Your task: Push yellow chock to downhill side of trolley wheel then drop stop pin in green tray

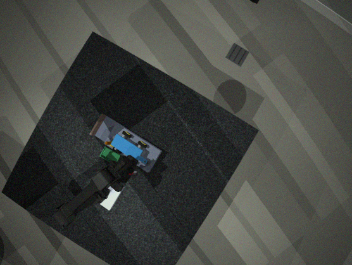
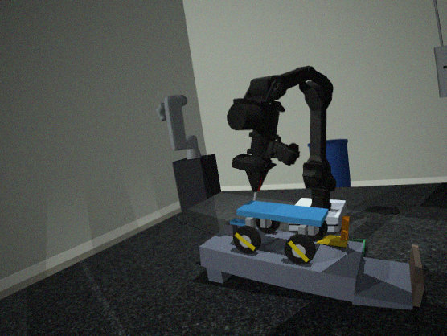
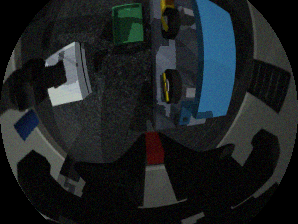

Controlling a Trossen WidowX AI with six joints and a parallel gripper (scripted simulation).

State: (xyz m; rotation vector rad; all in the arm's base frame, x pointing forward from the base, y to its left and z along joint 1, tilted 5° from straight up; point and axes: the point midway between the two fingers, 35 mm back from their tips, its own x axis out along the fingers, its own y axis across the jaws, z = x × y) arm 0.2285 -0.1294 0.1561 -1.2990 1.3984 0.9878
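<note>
The trolley has a blue deck and black wheels with yellow stripes, and stands on the grey ramp. The yellow chock with its orange handle sits against the downhill wheel. My gripper is shut on the red-headed stop pin. It holds the pin upright in the air, off to the side of the ramp, towards the arm's base. The green tray lies beside the ramp near the chock.
The arm's white base stands behind the ramp. A brown end board closes the ramp's low end. A blue barrel and a grey post on a black box stand by the wall.
</note>
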